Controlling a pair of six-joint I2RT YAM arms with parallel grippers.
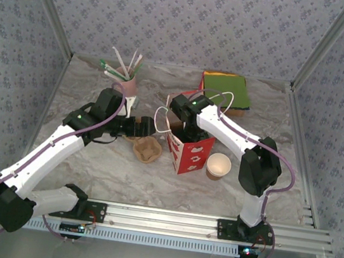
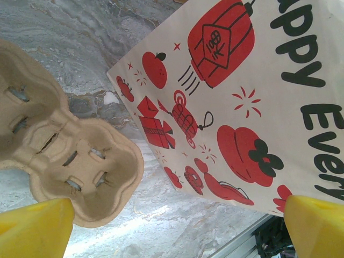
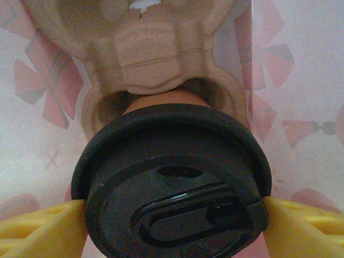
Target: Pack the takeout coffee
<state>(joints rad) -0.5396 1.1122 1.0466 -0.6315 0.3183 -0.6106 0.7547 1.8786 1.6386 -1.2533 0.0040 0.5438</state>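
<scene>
The coffee (image 3: 172, 177) is a small brown cup with a round black lid. It sits in a tray (image 3: 150, 59) hole inside the bag (image 3: 306, 80). The right gripper (image 3: 173, 217) holds its lid.

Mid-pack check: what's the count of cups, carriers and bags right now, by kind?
lidded coffee cup: 1
lidless paper cup: 1
pink straw cup: 1
cardboard carriers: 2 (table carrier, bagged carrier)
paper bag: 1
Total: 6
</scene>
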